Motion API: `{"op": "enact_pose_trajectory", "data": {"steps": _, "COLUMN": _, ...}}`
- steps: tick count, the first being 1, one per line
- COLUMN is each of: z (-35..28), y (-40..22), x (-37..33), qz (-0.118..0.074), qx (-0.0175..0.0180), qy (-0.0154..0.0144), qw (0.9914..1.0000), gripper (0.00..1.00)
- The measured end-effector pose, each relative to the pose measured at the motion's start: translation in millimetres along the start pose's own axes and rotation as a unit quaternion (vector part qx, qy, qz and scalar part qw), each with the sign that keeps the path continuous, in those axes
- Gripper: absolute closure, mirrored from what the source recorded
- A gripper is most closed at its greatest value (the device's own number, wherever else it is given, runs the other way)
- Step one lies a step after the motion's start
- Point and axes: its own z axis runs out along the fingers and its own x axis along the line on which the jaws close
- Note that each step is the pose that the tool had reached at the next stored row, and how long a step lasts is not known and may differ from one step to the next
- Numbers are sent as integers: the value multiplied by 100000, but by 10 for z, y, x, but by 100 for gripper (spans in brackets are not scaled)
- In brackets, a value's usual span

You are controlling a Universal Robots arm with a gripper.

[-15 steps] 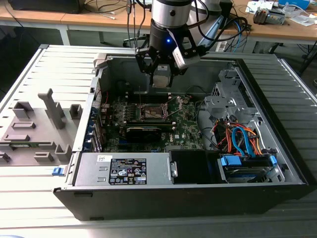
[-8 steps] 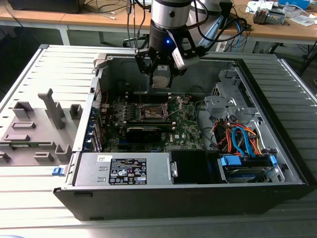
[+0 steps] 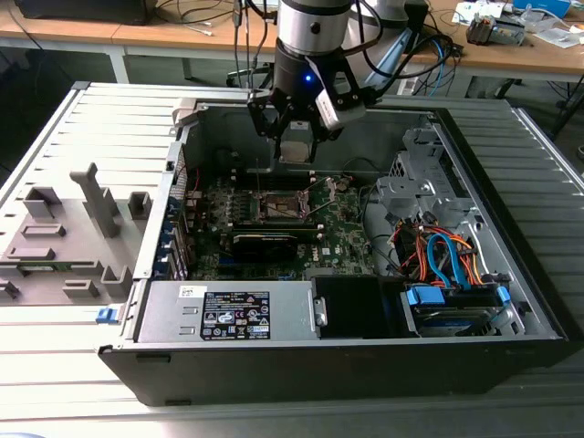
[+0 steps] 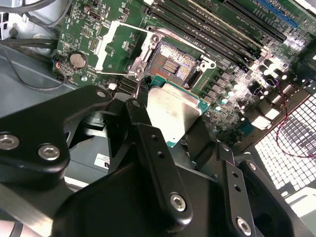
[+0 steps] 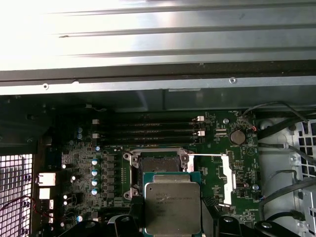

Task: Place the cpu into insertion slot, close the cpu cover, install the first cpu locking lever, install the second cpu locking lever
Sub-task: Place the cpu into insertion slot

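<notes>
1. You are holding the small flat square cpu with a silvery-grey metal top [image 5: 173, 207] in the black two-finger gripper [image 3: 296, 148], inside the open dark metal computer case [image 3: 365, 370].
2. The gripper's black fingers [image 5: 135, 213] are pressing on two opposite edges of the cpu. They are open only as wide as the chip.
3. In both wrist views the cpu is sitting flat between the fingers, metal top facing the cameras and its green edge showing.
4. The square dark-centred insertion slot with a metal rim [image 4: 175, 61] is lying on the green circuit board [image 3: 345, 230], under and just past the chip.
5. The cpu is hanging apart from the insertion slot, not seated, and the slot's dark centre is lying bare.
6. In the first wrist view the chip's far edge is overlapping the slot's near rim.
7. The thin silvery-grey metal frame of the cpu cover [image 4: 104, 47] is standing swung off to one side of the slot, leaving it uncovered.
8. In the exterior view you are hovering the gripper over the middle of the board, near the case's rear wall.
</notes>
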Motion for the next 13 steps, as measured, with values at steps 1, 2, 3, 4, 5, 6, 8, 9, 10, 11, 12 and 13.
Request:
{"op": "enact_pose_trajectory", "data": {"steps": 1, "z": 2, "y": 0, "x": 1, "qz": 1, "qx": -3, "qy": -1, "qw": 100000, "gripper": 45}}
{"op": "enact_pose_trajectory", "data": {"steps": 2, "z": 5, "y": -1, "x": 3, "qz": 2, "qx": 0, "qy": 0, "qw": 100000, "gripper": 45}}
{"op": "enact_pose_trajectory", "data": {"steps": 3, "z": 9, "y": -1, "x": 4, "qz": 2, "qx": 5, "qy": 2, "qw": 100000, "gripper": 45}}
{"op": "enact_pose_trajectory", "data": {"steps": 4, "z": 13, "y": -1, "x": 7, "qz": 5, "qx": 11, "qy": 1, "qw": 100000, "gripper": 45}}
{"op": "enact_pose_trajectory", "data": {"steps": 5, "z": 15, "y": -1, "x": 9, "qz": 5, "qx": 11, "qy": 1, "qw": 100000, "gripper": 45}}
{"op": "enact_pose_trajectory", "data": {"steps": 6, "z": 18, "y": -2, "x": 10, "qz": 4, "qx": 16, "qy": 2, "qw": 100000, "gripper": 45}}
{"op": "enact_pose_trajectory", "data": {"steps": 8, "z": 23, "y": -2, "x": 14, "qz": 3, "qx": 27, "qy": 0, "qw": 100000, "gripper": 45}}
{"op": "enact_pose_trajectory", "data": {"steps": 9, "z": 26, "y": -3, "x": 15, "qz": 2, "qx": 26, "qy": -2, "qw": 100000, "gripper": 45}}
{"op": "enact_pose_trajectory", "data": {"steps": 10, "z": 30, "y": -3, "x": 16, "qz": 2, "qx": 33, "qy": 0, "qw": 100000, "gripper": 45}}
{"op": "enact_pose_trajectory", "data": {"steps": 11, "z": 33, "y": -3, "x": 18, "qz": 4, "qx": 41, "qy": 1, "qw": 100000, "gripper": 45}}
{"op": "enact_pose_trajectory", "data": {"steps": 12, "z": 36, "y": -4, "x": 19, "qz": 3, "qx": 48, "qy": 0, "qw": 100000, "gripper": 45}}
{"op": "enact_pose_trajectory", "data": {"steps": 13, "z": 40, "y": -4, "x": 22, "qz": 4, "qx": 53, "qy": -2, "qw": 100000, "gripper": 45}}
